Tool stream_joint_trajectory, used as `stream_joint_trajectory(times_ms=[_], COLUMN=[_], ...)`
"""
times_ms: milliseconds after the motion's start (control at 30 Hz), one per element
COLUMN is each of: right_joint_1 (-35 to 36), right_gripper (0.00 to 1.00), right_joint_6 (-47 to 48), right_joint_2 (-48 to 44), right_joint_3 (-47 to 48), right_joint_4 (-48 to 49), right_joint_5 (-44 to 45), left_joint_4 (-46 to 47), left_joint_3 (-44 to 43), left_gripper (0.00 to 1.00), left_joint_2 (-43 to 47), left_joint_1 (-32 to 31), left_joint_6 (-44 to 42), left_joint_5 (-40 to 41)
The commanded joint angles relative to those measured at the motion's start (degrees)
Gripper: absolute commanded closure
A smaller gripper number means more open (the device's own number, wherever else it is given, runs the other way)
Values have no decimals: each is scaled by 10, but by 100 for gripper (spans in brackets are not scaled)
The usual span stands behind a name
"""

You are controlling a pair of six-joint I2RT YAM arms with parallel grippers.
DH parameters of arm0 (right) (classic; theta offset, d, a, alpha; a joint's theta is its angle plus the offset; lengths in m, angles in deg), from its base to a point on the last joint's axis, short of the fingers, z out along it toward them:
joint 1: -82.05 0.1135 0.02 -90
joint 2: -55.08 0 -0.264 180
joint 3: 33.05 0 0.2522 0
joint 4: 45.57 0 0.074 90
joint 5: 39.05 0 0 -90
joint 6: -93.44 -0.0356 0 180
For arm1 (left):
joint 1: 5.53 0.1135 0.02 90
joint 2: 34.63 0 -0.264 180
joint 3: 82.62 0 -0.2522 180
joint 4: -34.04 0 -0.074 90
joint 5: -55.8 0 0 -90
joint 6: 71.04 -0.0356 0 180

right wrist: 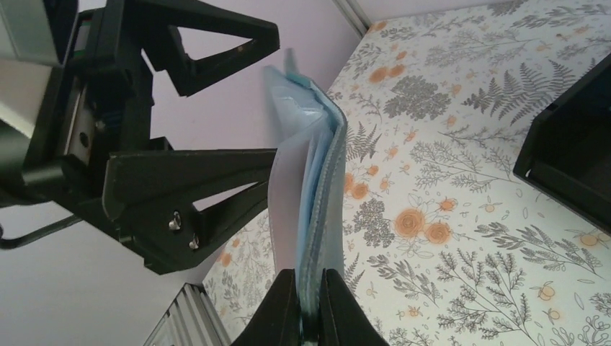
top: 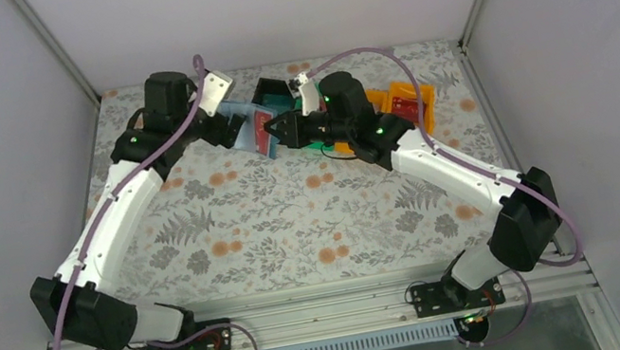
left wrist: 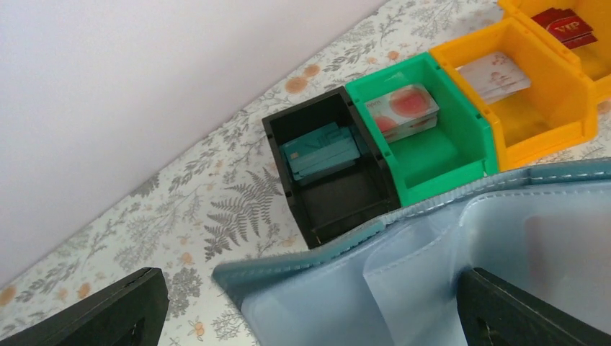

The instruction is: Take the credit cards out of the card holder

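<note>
Two tools: right tool pinches the card holder, left tool gapes wide; pocket contents unclear.

card holder cut off at lower edge, black bin cropped at right

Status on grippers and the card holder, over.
Right gripper shut on card holder edge. Left gripper wide open beside it. Nothing blocking seen.
</note>
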Motion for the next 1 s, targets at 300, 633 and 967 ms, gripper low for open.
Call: stream_joint_trajectory(times_ms=[300,633,967], right_joint_1=[0,-20,-21], right_gripper=[96,96,96], right_joint_6=[95,170,247], right_joint_2=[-33,-32,-8], right_joint_3=[35,49,87], right_joint_4=[-12,-52,-194], right_joint_5=[-106,-165,-91], left_joint_4=[-27,-21,-84], left_joint_3=[39,51,41], left_gripper=[0,0,0], left_joint_2=[31,48,63], left_joint_1=[61,77,77], left_joint_6=[-32,-53,-118], left_joint_5=[-252,-248,-290])
